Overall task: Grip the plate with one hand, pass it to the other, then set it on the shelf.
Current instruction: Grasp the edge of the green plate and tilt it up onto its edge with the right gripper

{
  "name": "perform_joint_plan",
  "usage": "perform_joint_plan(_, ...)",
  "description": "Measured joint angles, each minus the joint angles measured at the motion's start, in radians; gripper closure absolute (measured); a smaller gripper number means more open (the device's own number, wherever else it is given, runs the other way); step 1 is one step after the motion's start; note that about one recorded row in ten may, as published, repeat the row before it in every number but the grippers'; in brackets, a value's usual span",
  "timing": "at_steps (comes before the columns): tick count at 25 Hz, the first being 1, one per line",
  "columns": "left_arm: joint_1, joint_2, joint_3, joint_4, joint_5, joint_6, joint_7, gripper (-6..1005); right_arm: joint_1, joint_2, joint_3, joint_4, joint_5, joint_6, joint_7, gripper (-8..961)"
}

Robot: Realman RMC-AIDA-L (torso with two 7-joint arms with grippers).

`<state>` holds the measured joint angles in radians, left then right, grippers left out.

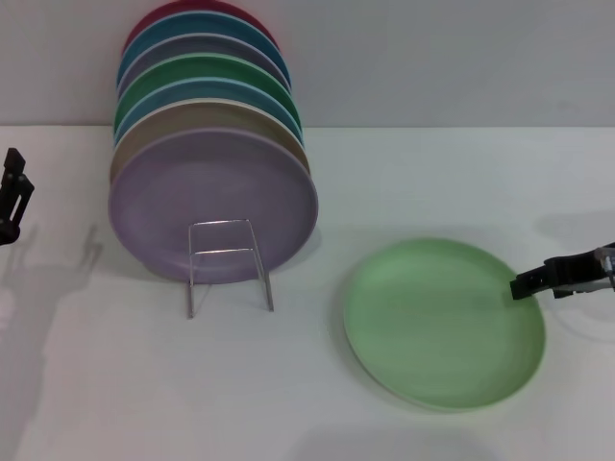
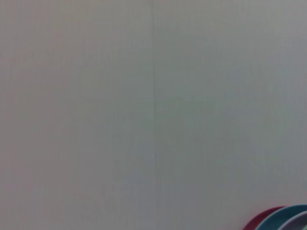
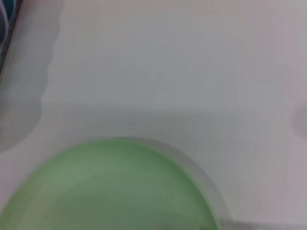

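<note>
Mint-green plate (image 1: 444,322) is lying flat on the white table (image 1: 115,403), toward the right edge and nearer the front than the rack. Head view: right gripper (image 1: 524,284) is reaching in from the table's right edge, its tip sitting at the plate's right rim, touching or just above it; whether its fingers are spread or pinching the rim cannot be told. Left gripper (image 1: 12,197) is hanging parked at the left edge, well apart from the plate, finger state also unreadable. Wire shelf (image 1: 228,264) is standing left of centre, carrying a row of upright plates with the lavender plate (image 1: 211,204) at the front.

Left wrist view: showing mostly blank wall, with only slivers of the stacked plates' rims (image 2: 280,218) in one corner, no fingers.

Right wrist view: plate (image 3: 110,191) is filling the lower part, its pale rim close up, table beyond; own fingers not showing.

Step in hand looks like the first grip. Doing it well probably means getting one finger under the shallow rim and one over it, squeezing firmly, then lifting level so the plate is not slipping or scraping.
</note>
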<state>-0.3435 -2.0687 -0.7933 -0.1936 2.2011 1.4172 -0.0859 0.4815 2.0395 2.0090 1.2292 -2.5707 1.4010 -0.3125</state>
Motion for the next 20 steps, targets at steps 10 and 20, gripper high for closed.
perform_joint_plan(10,-0.007,0.001,-0.004,0.014,0.0,0.0,0.0,231,0.034,0.004,0.0,-0.081,-0.011,-0.018,-0.017,345)
perform_joint_plan(20,-0.008,0.001,-0.004,0.014,0.0,0.0,0.0,231,0.042,0.005,0.0,-0.112,-0.014,-0.022,-0.018,565)
